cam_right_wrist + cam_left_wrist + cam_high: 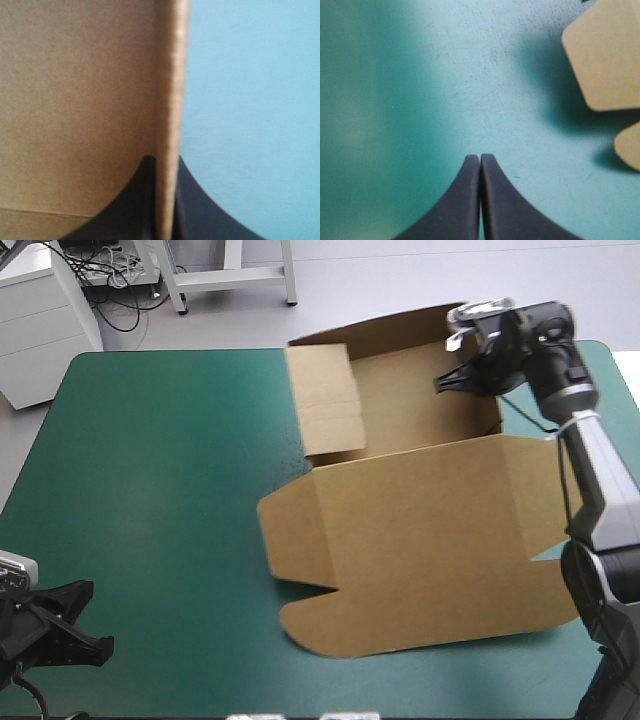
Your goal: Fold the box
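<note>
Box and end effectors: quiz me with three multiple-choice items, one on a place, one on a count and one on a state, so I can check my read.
1. Where is the left end effector relative to the box?
A) inside it
B) apart from it, over bare cover
C) on its far wall

2. How many end effectors touch the box?
A) none
B) one
C) two

3. The right end effector is:
A) wide open
B) shut on nothing
C) shut on a box wall

Answers:
1 B: its wrist view shows only cover under it, with board off to one side.
2 B: only the right one meets board.
3 C: the wall stands edge-on in its grip.
</note>
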You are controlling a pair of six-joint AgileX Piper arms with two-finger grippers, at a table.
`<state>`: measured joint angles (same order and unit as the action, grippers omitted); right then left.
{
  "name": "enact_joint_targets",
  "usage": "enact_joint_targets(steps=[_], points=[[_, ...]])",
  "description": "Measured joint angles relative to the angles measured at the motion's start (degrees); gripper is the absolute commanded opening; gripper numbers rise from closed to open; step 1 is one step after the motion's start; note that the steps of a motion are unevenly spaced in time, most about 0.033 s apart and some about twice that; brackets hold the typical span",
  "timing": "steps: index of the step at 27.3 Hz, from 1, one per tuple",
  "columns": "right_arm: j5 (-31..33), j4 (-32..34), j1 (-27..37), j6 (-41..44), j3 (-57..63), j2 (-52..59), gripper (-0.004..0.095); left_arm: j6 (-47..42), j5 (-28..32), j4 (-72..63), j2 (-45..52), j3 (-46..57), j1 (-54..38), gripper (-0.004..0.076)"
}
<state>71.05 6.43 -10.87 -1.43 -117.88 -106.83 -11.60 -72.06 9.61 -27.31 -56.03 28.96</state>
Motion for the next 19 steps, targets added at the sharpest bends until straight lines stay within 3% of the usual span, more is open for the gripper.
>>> enact_joint_targets(steps=[5, 8, 12, 15, 19], points=[[0.4, 3.9, 14.1, -0.3, -0.8, 3.8, -0.0023, 0.0, 0.0, 0.0, 0.0, 0.0, 0.0, -0.0032], [0.4, 0.7, 23.4, -1.6, -0.3, 3.6, -0.0023, 0.0, 0.0, 0.0, 0.0, 0.0, 0.0, -0.0032], [0.4, -4.7, 31.0, -3.5, -0.1, 2.4, -0.0012, 0.0, 0.0, -0.1, 0.0, 0.0, 0.0, -0.0032], [0.4, -6.4, 35.6, -4.2, -0.1, -0.6, 0.0065, 0.0, 0.0, -0.1, 0.0, 0.0, 0.0, -0.0032], [0.4, -6.4, 38.0, -4.8, -0.1, -5.2, 0.0296, 0.0, 0.0, -0.1, 0.0, 0.0, 0.0, -0.0032]])
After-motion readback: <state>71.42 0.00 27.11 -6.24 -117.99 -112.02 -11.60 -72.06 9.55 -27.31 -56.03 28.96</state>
